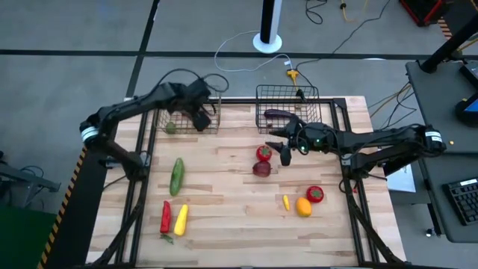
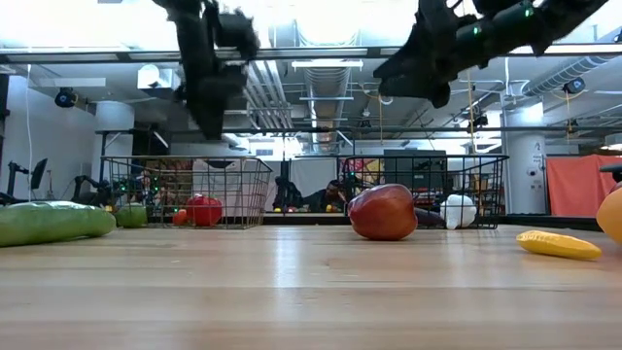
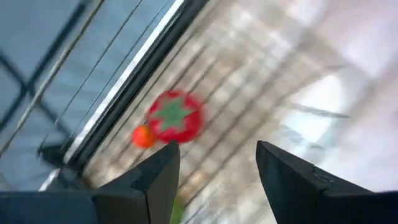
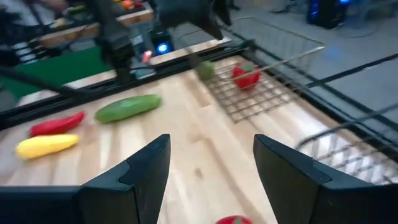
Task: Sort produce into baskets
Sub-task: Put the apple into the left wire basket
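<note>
My left gripper [image 1: 202,122] hangs open and empty over the left wire basket [image 1: 158,119]. Its wrist view [image 3: 217,149] shows a red tomato [image 3: 175,116] and a small orange piece [image 3: 143,136] on the basket floor. A green round piece [image 1: 170,128] also lies there. My right gripper [image 1: 285,155] is open and empty above the table, just right of a red tomato [image 1: 264,153] and a dark-red round piece [image 1: 261,169]. The right basket [image 1: 310,93] holds a purple eggplant [image 1: 276,113] and a white piece [image 2: 458,211].
On the table lie a cucumber [image 1: 176,176], a red pepper [image 1: 165,217], a long yellow piece [image 1: 180,219], a small yellow piece [image 1: 286,202], an orange [image 1: 303,207] and another tomato [image 1: 315,194]. Bare wood lies in the middle between them.
</note>
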`<state>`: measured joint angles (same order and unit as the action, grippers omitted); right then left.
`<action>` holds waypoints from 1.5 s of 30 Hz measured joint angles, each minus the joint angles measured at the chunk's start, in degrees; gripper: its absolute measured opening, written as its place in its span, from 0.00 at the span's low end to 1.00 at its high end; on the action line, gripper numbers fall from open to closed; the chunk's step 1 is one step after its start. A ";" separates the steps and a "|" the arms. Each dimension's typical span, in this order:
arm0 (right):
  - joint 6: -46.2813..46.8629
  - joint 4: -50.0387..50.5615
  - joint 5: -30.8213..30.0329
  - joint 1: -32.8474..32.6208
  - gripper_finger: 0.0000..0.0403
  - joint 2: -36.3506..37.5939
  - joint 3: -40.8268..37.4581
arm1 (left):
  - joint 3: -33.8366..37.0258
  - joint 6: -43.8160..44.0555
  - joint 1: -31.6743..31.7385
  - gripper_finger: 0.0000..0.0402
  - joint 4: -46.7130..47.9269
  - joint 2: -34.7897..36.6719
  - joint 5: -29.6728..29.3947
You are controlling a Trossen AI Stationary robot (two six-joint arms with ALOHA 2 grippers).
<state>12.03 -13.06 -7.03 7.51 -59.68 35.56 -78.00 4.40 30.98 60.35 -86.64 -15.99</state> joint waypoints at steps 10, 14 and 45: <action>2.13 30.26 -0.45 -6.38 0.55 -0.10 12.79 | 5.51 -3.65 -24.85 0.48 -15.11 10.19 0.04; 7.82 43.54 -0.48 -8.55 0.55 -0.42 16.96 | 11.25 -3.89 -32.51 0.48 -26.85 11.57 0.04; 16.48 59.06 -2.01 -17.01 0.55 0.63 22.03 | 19.68 -14.88 -38.41 0.48 -82.30 -20.36 0.52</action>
<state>28.51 46.00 -9.04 -9.50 -59.05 57.58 -58.33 -10.48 -7.43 -21.94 -107.00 -15.47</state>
